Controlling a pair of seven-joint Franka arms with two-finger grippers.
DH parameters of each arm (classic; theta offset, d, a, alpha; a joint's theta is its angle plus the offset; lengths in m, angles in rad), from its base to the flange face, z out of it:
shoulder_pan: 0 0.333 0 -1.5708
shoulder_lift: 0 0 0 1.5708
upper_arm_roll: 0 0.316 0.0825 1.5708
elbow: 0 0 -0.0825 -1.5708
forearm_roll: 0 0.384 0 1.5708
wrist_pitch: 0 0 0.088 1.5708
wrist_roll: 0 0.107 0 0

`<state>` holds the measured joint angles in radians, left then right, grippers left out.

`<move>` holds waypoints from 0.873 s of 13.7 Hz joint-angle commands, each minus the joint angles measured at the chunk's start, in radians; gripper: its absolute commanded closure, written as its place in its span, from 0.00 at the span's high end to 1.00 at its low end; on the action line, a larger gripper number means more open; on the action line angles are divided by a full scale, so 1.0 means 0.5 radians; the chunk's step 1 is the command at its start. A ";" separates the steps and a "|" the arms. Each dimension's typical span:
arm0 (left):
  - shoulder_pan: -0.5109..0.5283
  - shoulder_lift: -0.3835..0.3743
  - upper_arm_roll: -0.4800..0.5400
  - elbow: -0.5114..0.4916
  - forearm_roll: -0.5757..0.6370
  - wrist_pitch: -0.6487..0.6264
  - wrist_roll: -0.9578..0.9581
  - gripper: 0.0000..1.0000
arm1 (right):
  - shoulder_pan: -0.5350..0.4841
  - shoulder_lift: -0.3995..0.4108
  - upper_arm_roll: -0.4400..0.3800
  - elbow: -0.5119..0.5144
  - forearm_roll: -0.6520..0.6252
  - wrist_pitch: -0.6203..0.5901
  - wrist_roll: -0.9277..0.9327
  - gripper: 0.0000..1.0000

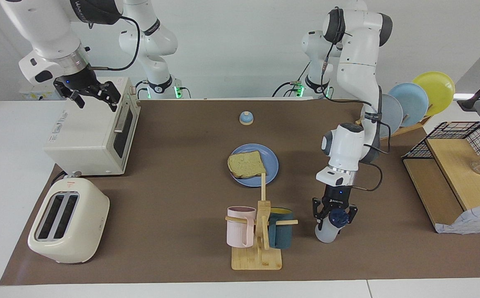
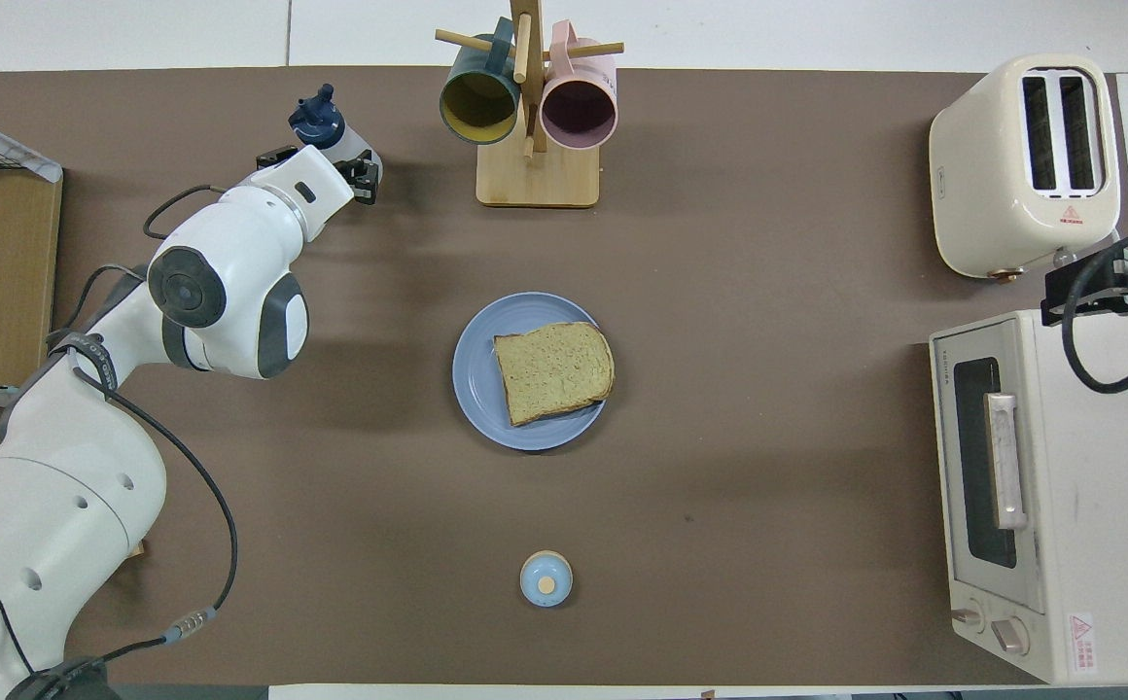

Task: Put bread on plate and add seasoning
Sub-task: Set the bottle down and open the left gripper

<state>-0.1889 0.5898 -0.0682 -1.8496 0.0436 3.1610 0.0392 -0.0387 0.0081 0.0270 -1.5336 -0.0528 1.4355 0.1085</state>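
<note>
Your right gripper (image 1: 93,97) hangs over the toaster oven (image 1: 91,132), fingers spread, holding nothing; that arm waits. Mid-table, the bread (image 1: 246,164) lies on the plate (image 1: 271,163). By the mug rack (image 1: 260,231), your left gripper (image 1: 334,215) straddles the seasoning (image 1: 327,232), standing on the table; it is opening to let go.

Oven (image 2: 1060,486) partly cropped at edge

Bright, even light from above fills both views. Soft, faint shadows lie on the brown matte surface (image 1: 174,174) beside the things. Focus is sharp throughout, without glare.
</note>
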 commanded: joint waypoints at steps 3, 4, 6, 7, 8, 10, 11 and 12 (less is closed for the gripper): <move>0.034 -0.011 -0.005 -0.041 0.020 -0.051 -0.002 1.00 | -0.024 -0.041 0.013 -0.044 -0.014 -0.009 -0.030 1.00; 0.034 -0.047 -0.005 -0.092 0.017 -0.060 -0.005 1.00 | -0.024 -0.041 0.013 -0.044 -0.014 -0.009 -0.033 1.00; 0.062 -0.230 -0.005 -0.251 0.017 -0.210 -0.005 1.00 | -0.024 -0.041 0.016 -0.044 -0.014 -0.009 -0.030 1.00; 0.065 -0.341 -0.005 -0.304 0.017 -0.363 0.004 1.00 | -0.024 -0.041 0.016 -0.044 -0.014 -0.009 -0.030 1.00; 0.047 -0.482 -0.005 -0.338 0.017 -0.622 0.004 1.00 | -0.024 -0.041 0.016 -0.044 -0.014 -0.009 -0.030 1.00; -0.017 -0.666 -0.008 -0.326 0.017 -1.055 -0.005 1.00 | -0.024 -0.041 0.013 -0.044 -0.014 -0.009 -0.030 1.00; -0.045 -0.737 -0.008 -0.317 0.017 -1.212 -0.011 1.00 | -0.024 -0.041 0.016 -0.044 -0.014 -0.009 -0.030 1.00; -0.067 -0.823 -0.008 -0.305 0.017 -1.390 -0.056 1.00 | -0.024 -0.041 0.013 -0.044 -0.014 -0.009 -0.030 1.00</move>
<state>-0.1953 0.2868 -0.0781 -1.9496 0.0442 2.5918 0.0356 -0.0387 0.0081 0.0270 -1.5336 -0.0528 1.4355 0.1085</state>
